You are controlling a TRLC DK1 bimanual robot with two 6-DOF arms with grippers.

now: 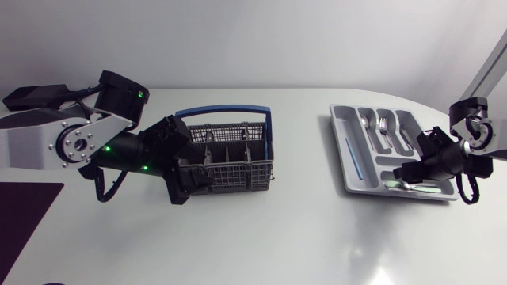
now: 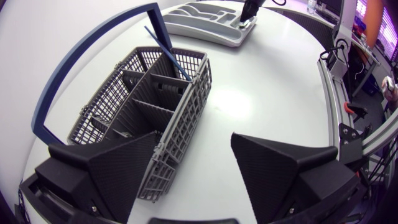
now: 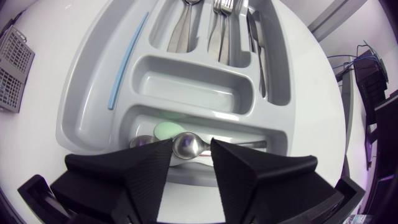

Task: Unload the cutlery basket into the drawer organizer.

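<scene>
Spoon (image 3: 188, 146) is seen at right gripper (image 3: 191, 155), in drawer organizer's (image 3: 81, 106) nearest compartment; clamping cannot be told. It should be laid flat beside green spoon (image 3: 165, 129) before release. Left gripper (image 2: 194, 134) is held apart at cutlery basket's (image 2: 155, 93) end.

Cutlery basket (image 1: 230, 150) on table's (image 1: 301, 226) left, drawer organizer (image 3: 199, 81) well apart on right, cutlery (image 1: 383, 128) inside it
</scene>
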